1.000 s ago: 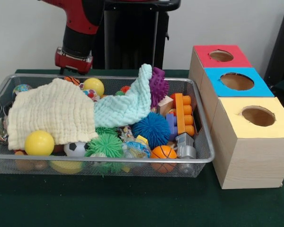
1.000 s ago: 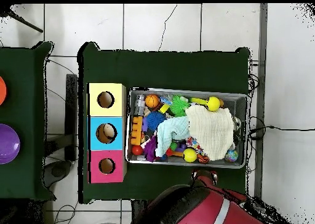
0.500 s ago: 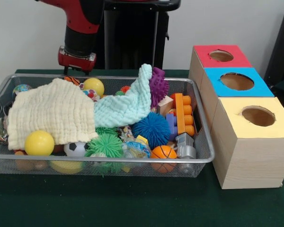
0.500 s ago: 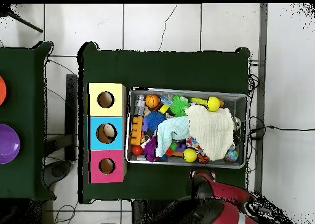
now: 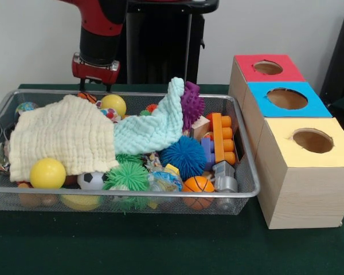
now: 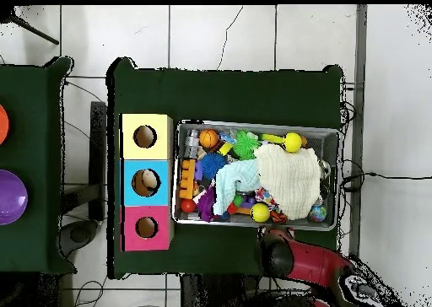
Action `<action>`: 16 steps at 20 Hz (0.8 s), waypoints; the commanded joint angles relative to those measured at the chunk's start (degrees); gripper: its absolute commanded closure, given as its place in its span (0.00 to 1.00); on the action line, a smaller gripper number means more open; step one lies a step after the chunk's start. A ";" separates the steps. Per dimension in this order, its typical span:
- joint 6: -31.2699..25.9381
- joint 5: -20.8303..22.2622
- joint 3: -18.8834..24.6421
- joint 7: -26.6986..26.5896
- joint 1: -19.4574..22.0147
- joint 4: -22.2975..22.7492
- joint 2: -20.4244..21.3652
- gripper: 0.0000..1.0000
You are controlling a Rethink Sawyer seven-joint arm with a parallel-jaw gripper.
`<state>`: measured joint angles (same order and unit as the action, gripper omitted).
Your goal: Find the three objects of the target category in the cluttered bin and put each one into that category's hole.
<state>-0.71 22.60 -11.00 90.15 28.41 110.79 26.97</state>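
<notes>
Nearest the camera, the green counter [image 5: 160,246] in front of the bin is bare of sorted items.

Wire bin [image 5: 126,196] is full and cluttered. Front row: yellow ball [image 5: 47,173], small soccer ball [image 5: 92,180], green spiky ball [image 5: 129,175], mini basketball [image 5: 198,184], grey block [image 5: 224,176]. Middle: blue spiky ball [image 5: 185,156], orange brick [image 5: 222,137], cream cloth [image 5: 63,134] and teal cloth [image 5: 152,126] draped over much of the pile; whatever lies under them is hidden. Back: purple spiky toy [image 5: 192,105], a second yellow ball [image 5: 113,104].

Right of the bin, three boxes in a line: yellow box [image 5: 307,172] nearest, blue box [image 5: 284,106] next, red box [image 5: 264,71] farthest. Hole interiors are only partly visible, so contents cannot be told.

Farthest, the gripper [image 5: 96,86] hangs just behind the bin's back rim, carrying nothing I can see; it is spread open.

Judgement: target category is not identifiable from here. No sign of any object delivered; the search looks to be at its start, with all three placements apparently left to do.
</notes>
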 commanded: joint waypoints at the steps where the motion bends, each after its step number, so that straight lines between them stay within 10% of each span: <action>1: -5.03 1.16 8.69 2.78 0.54 -3.60 3.99 0.00; 16: -12.13 1.56 9.46 1.18 -1.56 -6.19 8.43 0.00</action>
<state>-10.49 23.02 -9.07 90.15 28.07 111.09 32.15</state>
